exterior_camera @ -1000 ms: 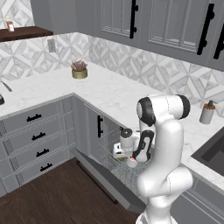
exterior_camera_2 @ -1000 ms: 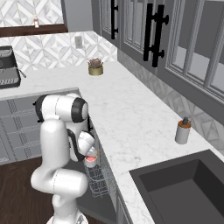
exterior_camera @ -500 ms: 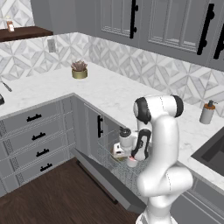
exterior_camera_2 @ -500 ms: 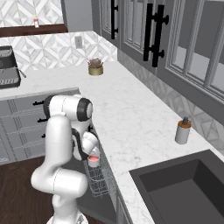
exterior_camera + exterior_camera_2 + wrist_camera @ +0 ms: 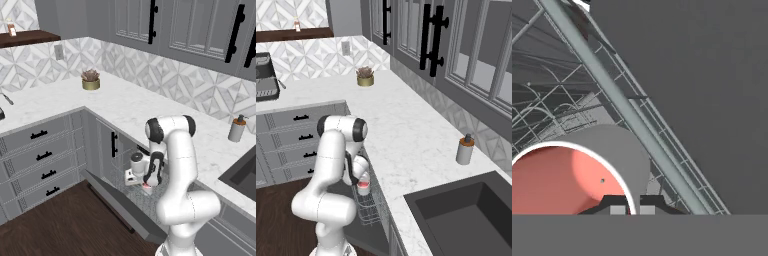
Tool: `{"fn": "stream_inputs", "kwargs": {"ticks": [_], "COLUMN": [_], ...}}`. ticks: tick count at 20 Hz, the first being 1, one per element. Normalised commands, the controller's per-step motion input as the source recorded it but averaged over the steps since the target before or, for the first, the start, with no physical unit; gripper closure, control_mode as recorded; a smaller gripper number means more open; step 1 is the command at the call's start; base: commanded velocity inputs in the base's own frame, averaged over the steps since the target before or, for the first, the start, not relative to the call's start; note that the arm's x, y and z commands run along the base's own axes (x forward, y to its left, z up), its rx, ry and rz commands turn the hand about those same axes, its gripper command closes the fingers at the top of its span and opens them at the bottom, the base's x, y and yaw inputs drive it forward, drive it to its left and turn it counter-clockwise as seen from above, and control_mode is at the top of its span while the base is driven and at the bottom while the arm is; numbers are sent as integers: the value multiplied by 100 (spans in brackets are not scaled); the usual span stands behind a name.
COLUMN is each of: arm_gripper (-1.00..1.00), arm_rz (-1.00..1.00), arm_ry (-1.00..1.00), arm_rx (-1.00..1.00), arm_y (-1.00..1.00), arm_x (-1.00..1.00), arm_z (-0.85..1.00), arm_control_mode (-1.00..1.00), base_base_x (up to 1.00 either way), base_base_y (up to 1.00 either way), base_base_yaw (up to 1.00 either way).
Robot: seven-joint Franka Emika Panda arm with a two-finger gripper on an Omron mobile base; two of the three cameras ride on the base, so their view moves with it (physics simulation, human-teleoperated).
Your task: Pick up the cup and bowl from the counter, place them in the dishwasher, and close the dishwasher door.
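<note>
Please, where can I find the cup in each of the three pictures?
Left base view: the cup is low, right of centre, at the end of the arm over the dishwasher rack.
Right base view: lower left, beside the counter edge.
Hand view: bottom left, red inside facing the camera.
Shared landmark: the wire rack.

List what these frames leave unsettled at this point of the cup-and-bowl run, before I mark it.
- Bowl: not identifiable; the arm covers much of the dishwasher rack in the left base view.
- Cup: the hand view's bottom edge cuts it off; its base and whether it rests on the rack stay unseen.
- Gripper: shut on the cup's rim, only the tips showing.
- Dishwasher door: open; its handle is hidden underneath.
</note>
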Motion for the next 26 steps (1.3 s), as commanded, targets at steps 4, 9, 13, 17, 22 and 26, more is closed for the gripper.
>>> {"fn": "stream_inputs", "kwargs": {"ticks": [4,9,13,17,22,26], "arm_gripper": [-100,-100,-100,-100,-100,-100], "arm_rz": [0,-1,0,9,11,10], "arm_ry": [0,-1,-5,-14,-11,-10], "arm_rx": [0,0,0,0,0,0], "arm_y": [36,7,20,38,23,36], "arm_x": [-1,-18,-58,-71,-41,-12], "arm_z": [5,84,100,100,100,100], "arm_control_mode": [-100,-100,-100,-100,-100,-100], "base_base_x": [0,0,0,0,0,0], "base_base_y": [0,0,0,0,0,0], "base_base_yaw": [0,0,0,0,0,0]}}
